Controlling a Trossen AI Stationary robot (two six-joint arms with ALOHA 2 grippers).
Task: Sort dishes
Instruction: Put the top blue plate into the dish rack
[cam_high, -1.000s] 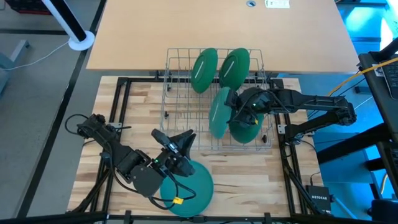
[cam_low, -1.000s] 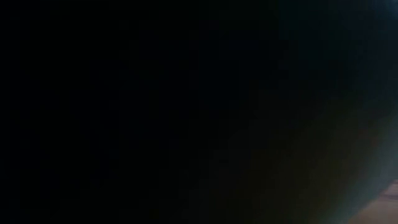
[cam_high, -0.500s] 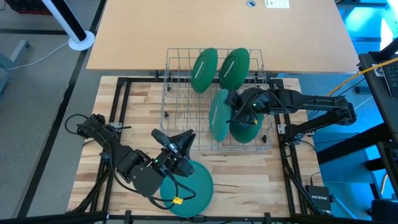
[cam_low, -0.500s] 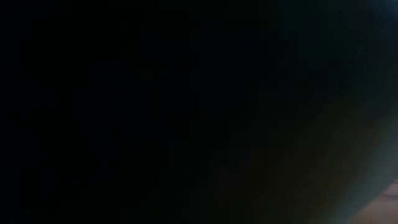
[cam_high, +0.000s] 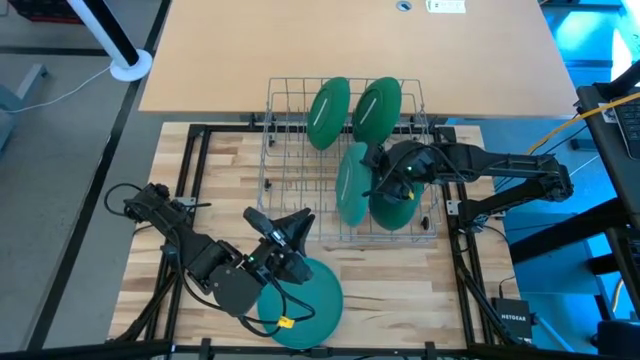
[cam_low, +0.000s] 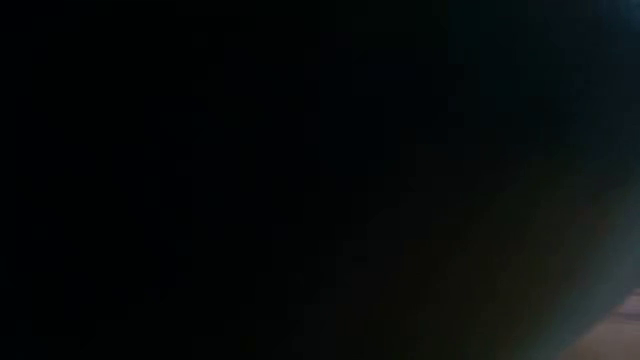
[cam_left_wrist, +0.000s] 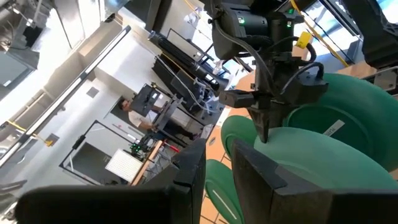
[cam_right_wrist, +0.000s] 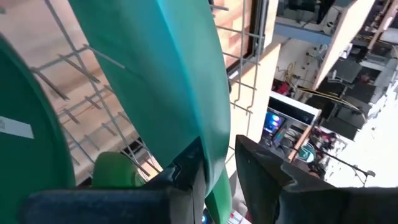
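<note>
From above we see four green plates (cam_high: 329, 113) standing in the wire rack (cam_high: 283, 150). The right gripper (cam_high: 385, 182), at the rack's four o'clock, clamps one plate's rim (cam_right_wrist: 186, 93). The left gripper (cam_high: 290, 232), at seven o'clock, is empty above a fifth plate (cam_high: 305, 295).

— Where's your left gripper (cam_high: 297, 222)?

— High at six o'clock, arm folded back on itself, fingers (cam_left_wrist: 258, 168) pointing toward one o'clock with a narrow gap (they pinch nothing).

— And your right gripper (cam_high: 375, 187)?

— Arm stretched in from three o'clock, wrist bent down, fingers (cam_right_wrist: 186, 163) clamped either side of a plate (cam_right_wrist: 180, 81) rim.
</note>
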